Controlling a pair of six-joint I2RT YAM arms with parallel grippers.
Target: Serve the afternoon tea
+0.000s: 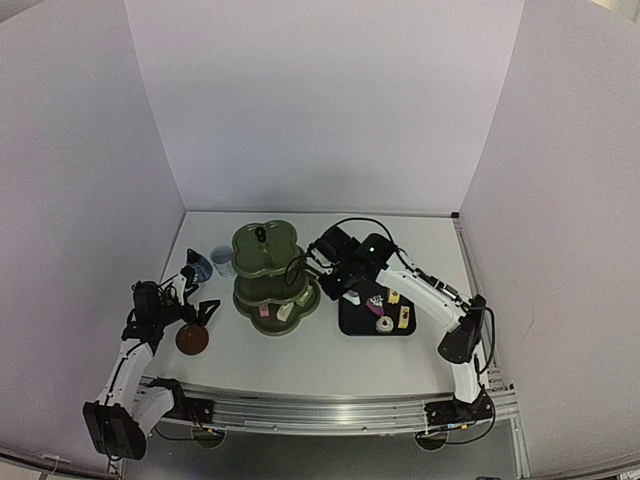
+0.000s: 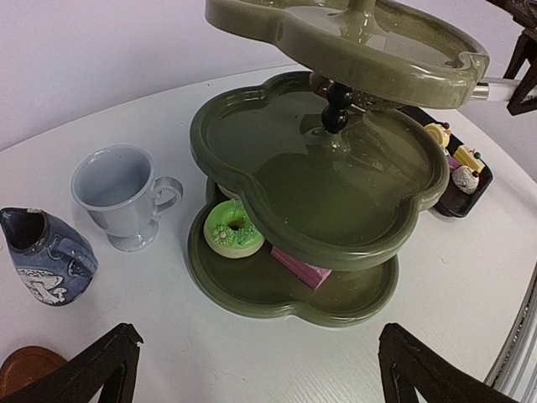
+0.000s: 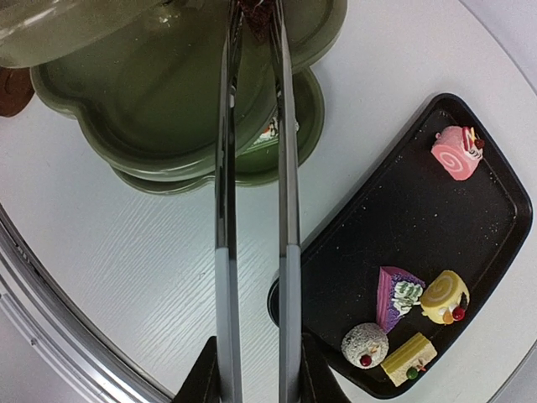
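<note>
On the worktop (image 2: 503, 252): green stand (image 2: 319, 168) at centre; cup (image 2: 117, 193) and jug (image 2: 42, 252) just beside it.
Right hand (image 3: 256, 369): pinching the tongs (image 3: 285, 168), tips reaching over the middle tier, probably to place a pastry; the load itself I cannot make out.
Left hand (image 2: 258, 336): spread wide, empty, clear of the stand.
Bottom tier: doughnut (image 2: 232, 228) and pink slice (image 2: 302, 267) already served.
Black tray (image 3: 403, 218): five pastries not yet served.

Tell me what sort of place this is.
Probably a robot test booth, staged as a tea table: plain white panels enclose the table, arms mount on a metal rail, and pastries sit on a three-tier stand.
</note>
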